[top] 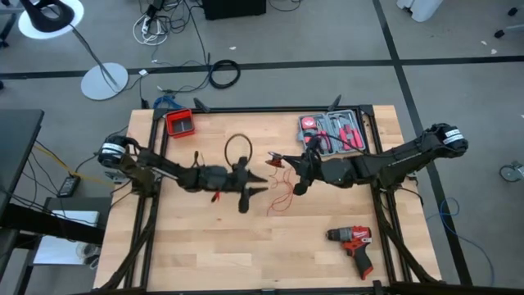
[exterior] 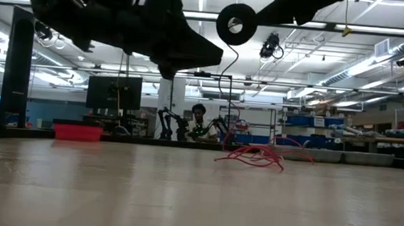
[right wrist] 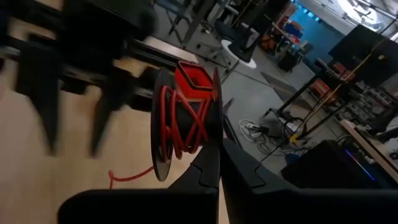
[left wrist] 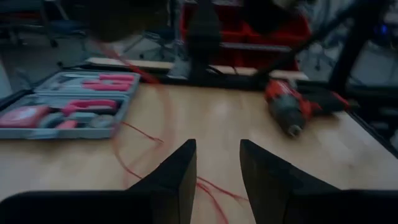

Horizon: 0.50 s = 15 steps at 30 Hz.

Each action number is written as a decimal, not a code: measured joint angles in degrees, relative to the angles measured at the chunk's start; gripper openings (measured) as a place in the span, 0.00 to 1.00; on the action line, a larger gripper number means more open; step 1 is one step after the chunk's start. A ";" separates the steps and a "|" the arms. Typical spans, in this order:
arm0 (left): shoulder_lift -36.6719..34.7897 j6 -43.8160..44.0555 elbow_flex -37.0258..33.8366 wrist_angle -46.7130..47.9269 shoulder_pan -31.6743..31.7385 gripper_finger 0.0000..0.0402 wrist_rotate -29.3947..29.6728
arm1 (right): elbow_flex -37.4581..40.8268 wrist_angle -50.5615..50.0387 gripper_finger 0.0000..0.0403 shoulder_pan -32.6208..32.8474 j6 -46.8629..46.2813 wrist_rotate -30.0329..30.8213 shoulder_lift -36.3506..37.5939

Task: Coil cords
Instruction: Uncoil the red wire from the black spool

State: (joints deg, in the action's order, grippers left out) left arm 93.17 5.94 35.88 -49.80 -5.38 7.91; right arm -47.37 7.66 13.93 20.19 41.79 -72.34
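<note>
Counter: pale wood planks (top: 205, 254), with both arms reaching in over the middle.
Drill: red (top: 354, 242), lying at the near edge, well apart from the work.
Left jaws: hanging over mid-counter, fingers (left wrist: 174, 180) parted with a clear gap; nothing between them and nothing touched.
Cords: loose red strands (top: 282, 195) sprawl on the counter between the two arms. A thin black loop (top: 237, 147) lies just beyond the left jaws. More red cord is wound on a black spool (right wrist: 186, 121).
Right jaws: closed tight on the spool's rim, holding it up off the counter; the low view shows the disc (exterior: 237, 24) hanging well above the red tangle (exterior: 252, 156).
Handling: I judge the cords to be light, limp and springy. They would likely snag on themselves and slip out of a loose pinch, and the coil could unwind if tension drops.
Where to hold: probably on the spool's rim, since the stiff edge gives the fingers something to bite on. A mid-strand grip would only drag the tangle.
Case: open tool case (top: 336, 131) at the far edge, on the right.
Bin: red (top: 180, 123), far left corner.
Floor: grey, with a ring of thick black cable (top: 223, 74) beyond the counter.
</note>
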 joint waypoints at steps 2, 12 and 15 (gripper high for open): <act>-0.02 0.73 0.00 -0.20 1.42 0.31 -0.69 | 0.00 1.39 0.00 -0.41 0.42 -0.16 0.00; -0.02 3.29 0.00 -0.52 3.07 0.31 0.55 | 0.00 6.84 0.00 -3.96 0.59 -5.65 0.00; -0.02 3.30 0.00 -0.16 3.15 0.31 2.53 | 0.00 7.38 0.00 -4.04 0.41 -6.82 0.00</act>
State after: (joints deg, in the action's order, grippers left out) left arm 93.14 9.25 35.88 -49.95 -2.23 10.43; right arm -47.37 15.04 9.89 20.60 34.96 -72.34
